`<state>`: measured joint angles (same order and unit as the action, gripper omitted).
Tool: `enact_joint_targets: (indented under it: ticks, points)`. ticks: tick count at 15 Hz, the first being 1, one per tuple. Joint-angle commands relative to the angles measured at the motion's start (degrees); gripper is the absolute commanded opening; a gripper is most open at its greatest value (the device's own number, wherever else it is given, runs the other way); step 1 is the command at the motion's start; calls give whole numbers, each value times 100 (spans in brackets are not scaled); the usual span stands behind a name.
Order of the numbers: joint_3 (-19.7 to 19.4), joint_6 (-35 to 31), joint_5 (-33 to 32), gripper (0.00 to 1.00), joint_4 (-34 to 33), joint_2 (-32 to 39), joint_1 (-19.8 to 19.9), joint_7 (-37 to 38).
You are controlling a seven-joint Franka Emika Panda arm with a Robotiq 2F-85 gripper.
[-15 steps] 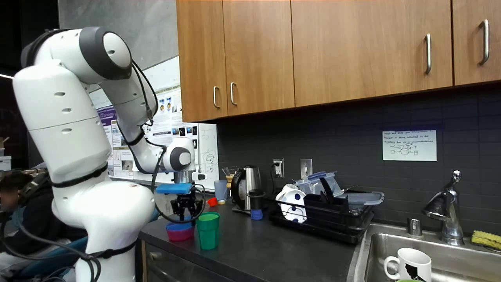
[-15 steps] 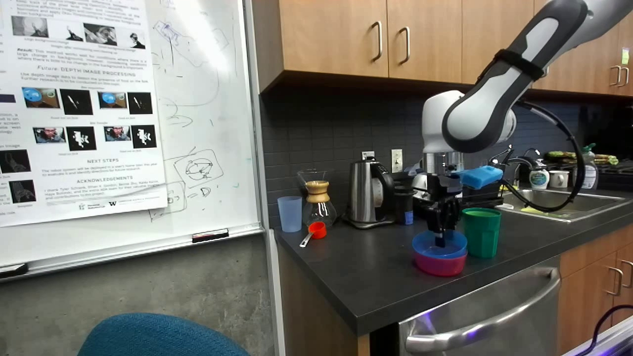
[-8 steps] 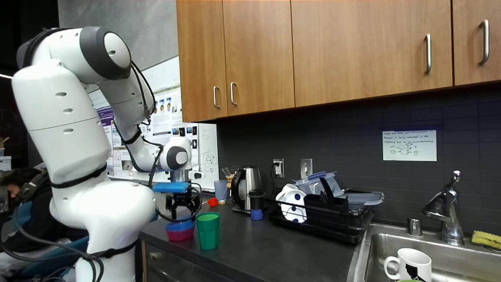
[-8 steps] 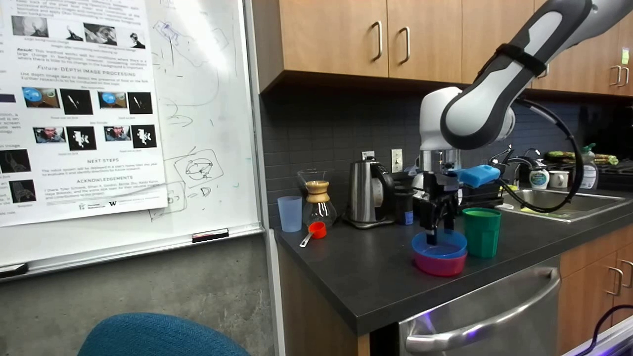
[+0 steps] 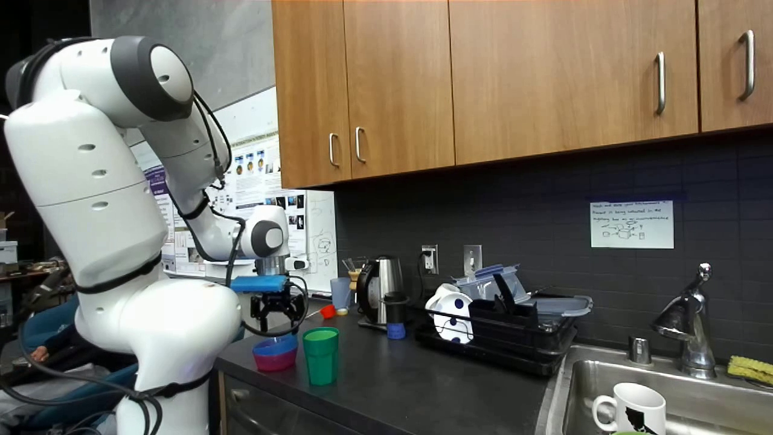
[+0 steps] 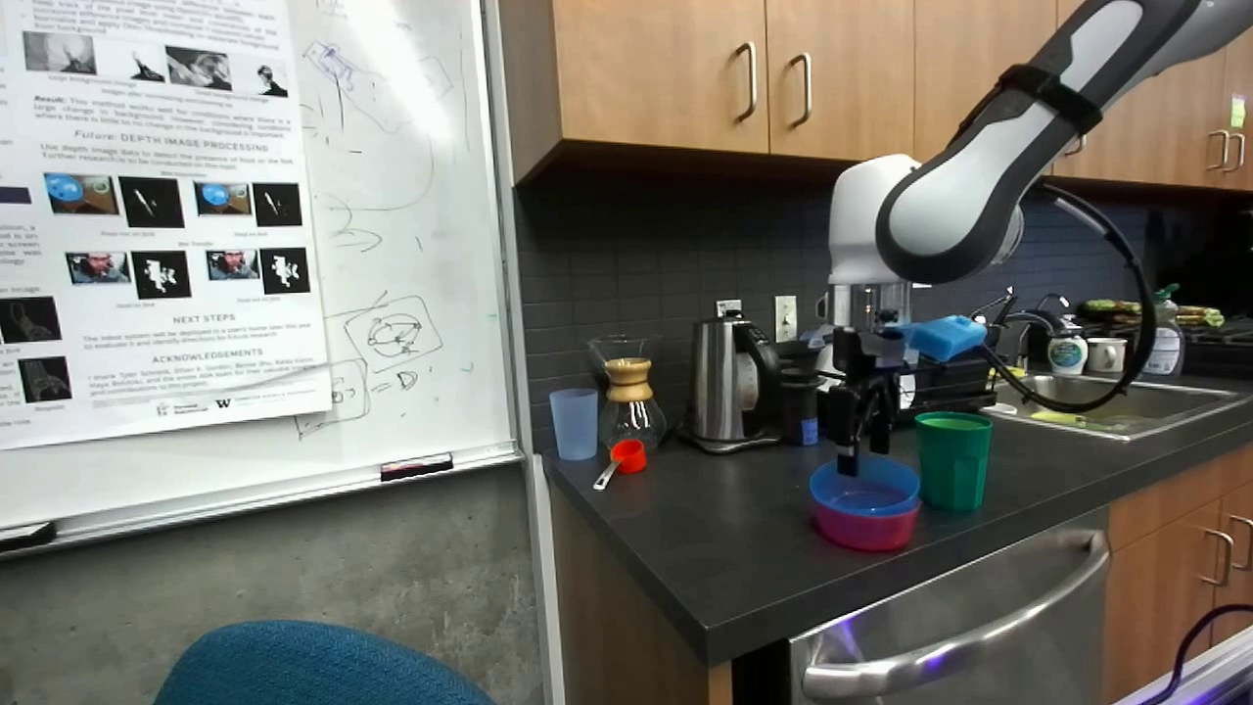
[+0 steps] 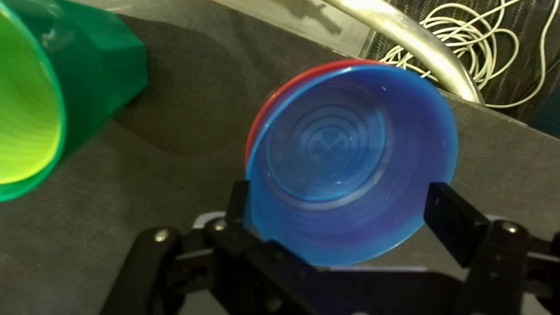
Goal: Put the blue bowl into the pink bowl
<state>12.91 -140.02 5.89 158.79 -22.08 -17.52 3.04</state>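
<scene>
The blue bowl point(image 6: 866, 494) sits inside the reddish-pink bowl point(image 6: 866, 531) on the dark counter; both exterior views show the stack, with the blue bowl point(image 5: 276, 344) on top of the pink bowl point(image 5: 276, 364). In the wrist view I look down into the blue bowl point(image 7: 326, 144); only a crescent of the pink bowl's rim point(image 7: 263, 114) shows past it. My gripper point(image 7: 337, 192) is open, its black fingers wide apart over the near part of the blue rim. The gripper point(image 6: 863, 456) is just above the bowls; I cannot tell whether a fingertip touches the rim.
A taller green cup point(image 6: 952, 462) stands close beside the bowls. The counter's front edge and a dishwasher handle point(image 6: 964, 627) lie close by. A kettle point(image 6: 722, 387), a glass coffee maker point(image 6: 631, 406), a red scoop point(image 6: 627, 455) and a dish rack point(image 5: 492, 335) stand further back.
The gripper's fingers have spread apart. The gripper has risen out of the blue bowl and shifted a little. The two stacked bowls have slid slightly together.
</scene>
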Motion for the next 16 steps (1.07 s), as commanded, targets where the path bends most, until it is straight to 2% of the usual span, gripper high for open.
enact_joint_targets:
  ticks: [1, 12, 16]
  points:
    - [91, 212, 21, 100, 36, -299, -82, 33]
    - [227, 334, 248, 100, -4, -190, -416, 31]
    - [229, 299, 316, 100, 4, -41, -415, 5]
